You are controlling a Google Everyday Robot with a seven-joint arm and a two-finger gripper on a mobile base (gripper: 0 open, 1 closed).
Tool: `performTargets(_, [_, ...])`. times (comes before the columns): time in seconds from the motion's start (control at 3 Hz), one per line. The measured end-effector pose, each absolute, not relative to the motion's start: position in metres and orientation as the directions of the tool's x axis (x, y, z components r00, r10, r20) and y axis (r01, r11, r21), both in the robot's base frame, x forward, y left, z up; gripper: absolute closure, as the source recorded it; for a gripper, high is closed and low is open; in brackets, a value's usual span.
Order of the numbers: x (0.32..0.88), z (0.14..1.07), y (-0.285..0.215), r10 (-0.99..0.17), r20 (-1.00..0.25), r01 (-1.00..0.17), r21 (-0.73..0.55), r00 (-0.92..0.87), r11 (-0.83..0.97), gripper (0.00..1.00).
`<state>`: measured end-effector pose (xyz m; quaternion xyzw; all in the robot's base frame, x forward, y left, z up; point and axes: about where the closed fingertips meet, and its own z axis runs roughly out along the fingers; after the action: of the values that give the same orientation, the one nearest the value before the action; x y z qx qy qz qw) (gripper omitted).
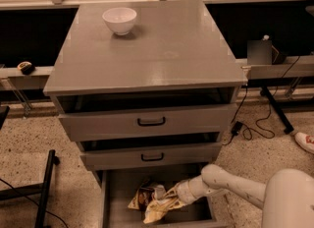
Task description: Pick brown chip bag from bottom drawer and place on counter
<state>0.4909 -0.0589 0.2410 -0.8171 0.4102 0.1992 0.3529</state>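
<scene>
The bottom drawer is pulled open at the foot of the grey cabinet. The brown chip bag lies crumpled on its floor, pale yellow with a dark brown patch and a white label. My gripper reaches down into the drawer from the right, right at the bag's right side and touching it. My white arm runs from the lower right into the drawer. The counter is the glossy grey top of the cabinet, far above the gripper.
A white bowl stands at the counter's back left. Two drawer fronts with black handles jut out slightly above the bottom drawer. A black stand leg is on the floor at the left, and cables at the right.
</scene>
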Motion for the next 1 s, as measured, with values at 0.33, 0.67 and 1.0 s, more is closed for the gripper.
performTargets(0.33, [0.492, 0.256, -0.054, -0.478, -0.65, -0.807, -0.48, 0.591, -0.346, 0.89])
performTargets(0.67, [0.484, 0.308, -0.049, -0.338, -0.688, -0.765, -0.604, 0.642, -0.224, 1.0])
performTargets(1.0, [0.442, 0.436, -0.06, -0.138, -0.566, -0.579, -0.81, 0.813, -0.09, 1.0])
